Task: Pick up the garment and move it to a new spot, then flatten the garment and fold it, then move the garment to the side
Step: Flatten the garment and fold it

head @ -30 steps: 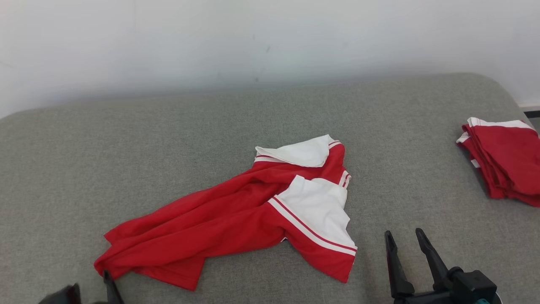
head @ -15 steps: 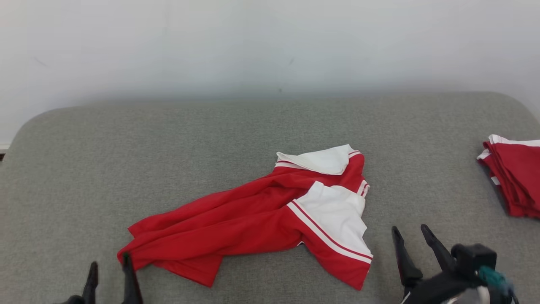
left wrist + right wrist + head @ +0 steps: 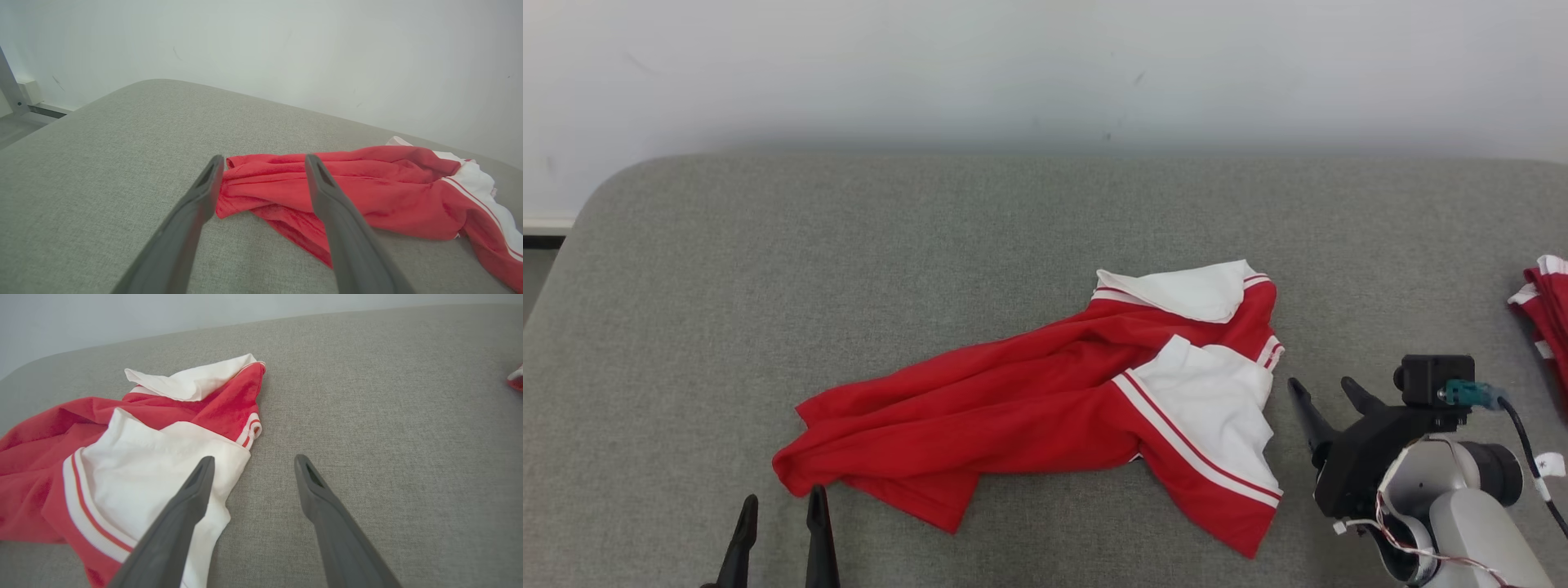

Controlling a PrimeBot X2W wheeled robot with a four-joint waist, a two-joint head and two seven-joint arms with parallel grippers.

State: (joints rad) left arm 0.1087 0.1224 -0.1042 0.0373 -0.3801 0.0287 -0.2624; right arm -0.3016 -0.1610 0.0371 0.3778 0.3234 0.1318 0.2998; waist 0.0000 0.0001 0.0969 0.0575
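Red-and-white garment (image 3: pixel 1029 408) lying crumpled near the middle of the grey padded surface (image 3: pixel 849 245). Left gripper (image 3: pixel 783 495), fingers spread and empty, just beside the red hem end; right gripper (image 3: pixel 1320 382), likewise spread and empty, just beside the white panel. Cable tag (image 3: pixel 1548 465): marking too small to read.

The garment (image 3: pixel 1013 408) is red with white panels edged in red-and-white stripes. It lies crumpled and unfolded on the grey cushion (image 3: pixel 768 269), near its middle. It stretches slantwise from the cushion's near left toward its far right, red body bunched in long folds leftward, and a white flap, perhaps a sleeve, is turned over at the far end.
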